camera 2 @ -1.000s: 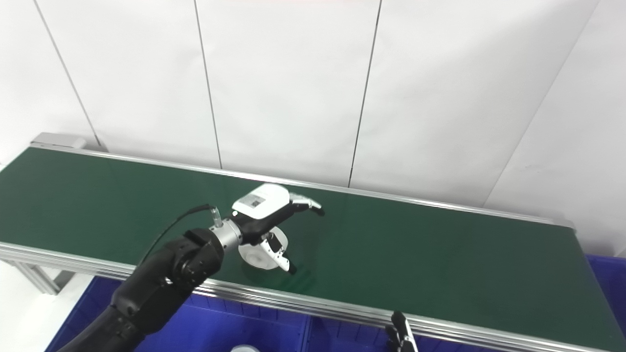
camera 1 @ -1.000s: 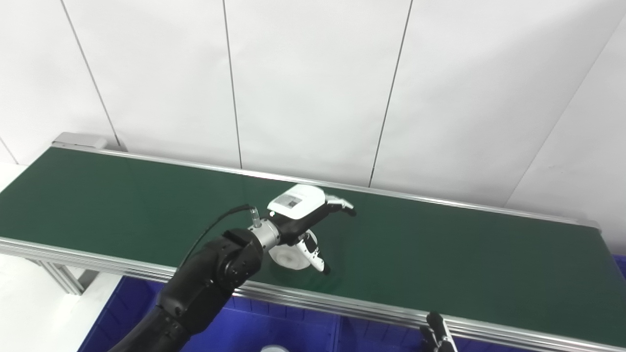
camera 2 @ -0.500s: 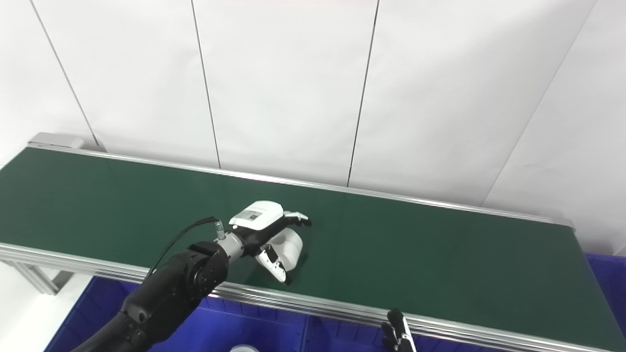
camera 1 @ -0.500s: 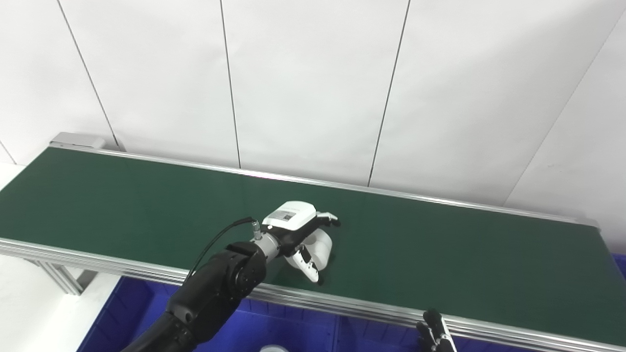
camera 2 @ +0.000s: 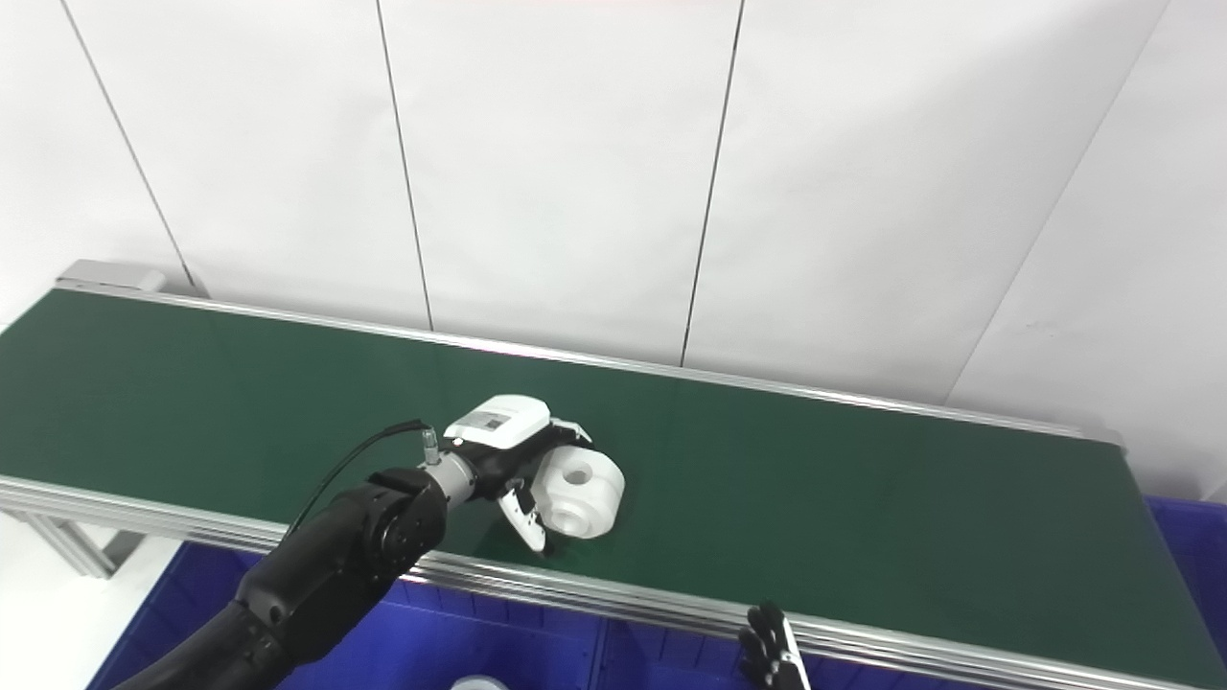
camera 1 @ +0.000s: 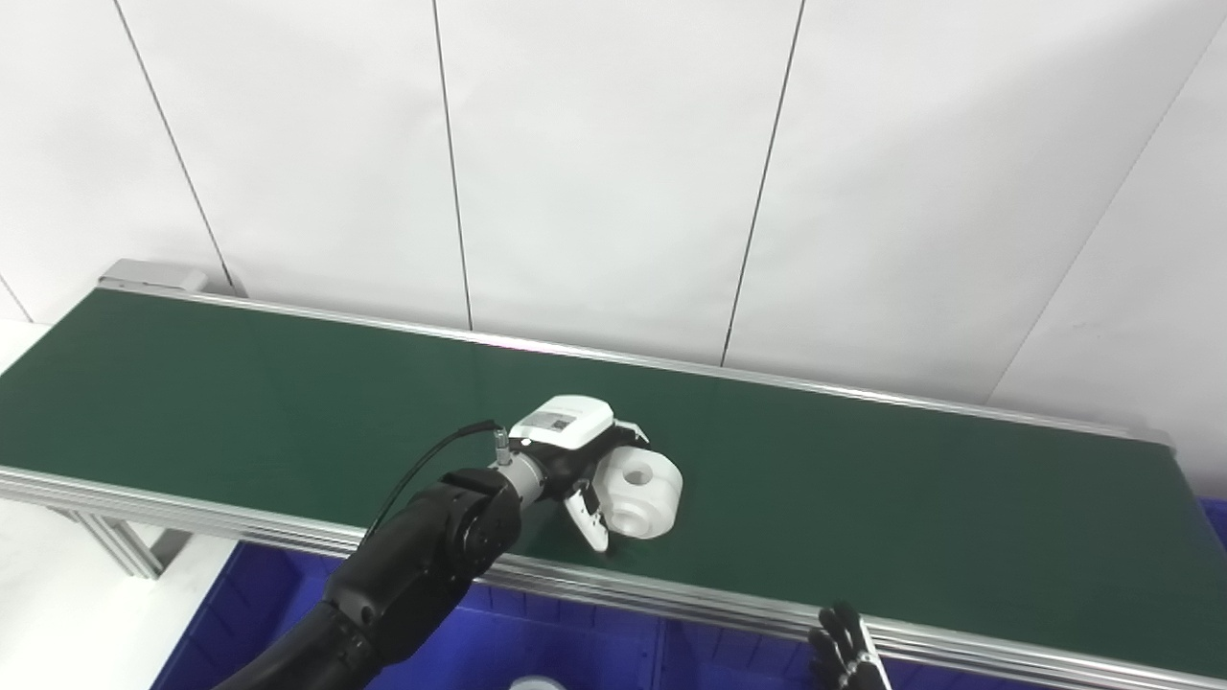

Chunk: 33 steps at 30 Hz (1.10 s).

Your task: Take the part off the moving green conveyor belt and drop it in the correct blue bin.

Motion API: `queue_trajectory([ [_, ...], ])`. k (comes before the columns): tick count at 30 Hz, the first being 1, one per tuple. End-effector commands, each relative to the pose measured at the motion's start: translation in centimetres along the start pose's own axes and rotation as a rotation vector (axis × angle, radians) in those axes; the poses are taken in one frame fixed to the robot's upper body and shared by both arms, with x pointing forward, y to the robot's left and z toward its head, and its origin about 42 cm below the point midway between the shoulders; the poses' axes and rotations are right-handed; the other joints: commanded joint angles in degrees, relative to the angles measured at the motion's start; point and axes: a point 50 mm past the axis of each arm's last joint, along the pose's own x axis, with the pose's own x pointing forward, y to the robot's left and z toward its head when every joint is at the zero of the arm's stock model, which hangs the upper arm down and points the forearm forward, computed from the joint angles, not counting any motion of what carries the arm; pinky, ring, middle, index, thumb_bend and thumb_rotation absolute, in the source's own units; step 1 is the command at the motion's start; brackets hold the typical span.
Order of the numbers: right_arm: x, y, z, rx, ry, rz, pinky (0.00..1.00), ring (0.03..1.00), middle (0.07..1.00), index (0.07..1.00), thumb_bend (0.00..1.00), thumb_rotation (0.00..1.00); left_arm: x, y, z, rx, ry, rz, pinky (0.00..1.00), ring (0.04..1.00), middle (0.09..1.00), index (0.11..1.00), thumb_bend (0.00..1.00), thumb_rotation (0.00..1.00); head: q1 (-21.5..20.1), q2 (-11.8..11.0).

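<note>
While it lies on the dark green conveyor belt close to the belt's near edge, about midway along its length, the white, round plastic part with a hole through its middle is clasped by the left hand: the white-backed hand sits against the part's left side, with fingers curled over its far side and the thumb reaching down along its near side. Whether the part is lifted clear of the belt cannot be told. Behind the hand, the black left arm crosses the silver aluminium rail on the belt's near edge. Below that rail stand the blue plastic bins. Only the dark fingertips of the right hand show at the bottom edge, beside the rail; its state cannot be told. White wall panels rise behind the belt's far edge.
</note>
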Motion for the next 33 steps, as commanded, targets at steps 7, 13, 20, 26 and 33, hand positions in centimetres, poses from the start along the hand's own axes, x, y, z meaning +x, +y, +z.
queue_trajectory([
  [7,0.1,0.4,1.6,0.001,-0.041,0.007,0.91,0.951,0.97,1.0,0.86,0.98,-0.1,-2.5,2.6,-0.389,-0.034,0.127,0.34,0.415,0.472,0.5,0.52,0.0,-0.21,0.38],
  [13,0.1,0.8,1.7,-0.001,-0.039,0.008,0.9,0.947,0.969,1.0,0.86,0.98,-0.8,-4.1,3.9,-0.43,-0.048,0.101,0.4,0.46,0.491,0.489,0.52,0.0,-0.74,0.32],
  [20,0.1,0.9,1.8,0.007,-0.035,0.013,0.92,0.95,0.968,1.0,0.87,0.97,-1.6,-3.7,4.1,-0.438,-0.08,0.122,0.4,0.466,0.502,0.482,0.52,0.0,-0.6,0.95],
  [26,0.2,0.2,2.5,0.007,-0.036,0.013,0.94,0.955,0.973,1.0,0.88,0.97,-3.7,0.0,3.8,-0.322,-0.17,0.144,0.39,0.461,0.502,0.48,0.52,0.0,2.95,6.07],
  [33,0.6,-2.0,3.9,-0.016,-0.046,0.008,0.93,0.955,0.969,1.0,0.84,0.97,-7.8,5.1,3.6,-0.097,-0.261,0.152,0.33,0.413,0.475,0.495,0.52,0.0,7.46,10.31],
])
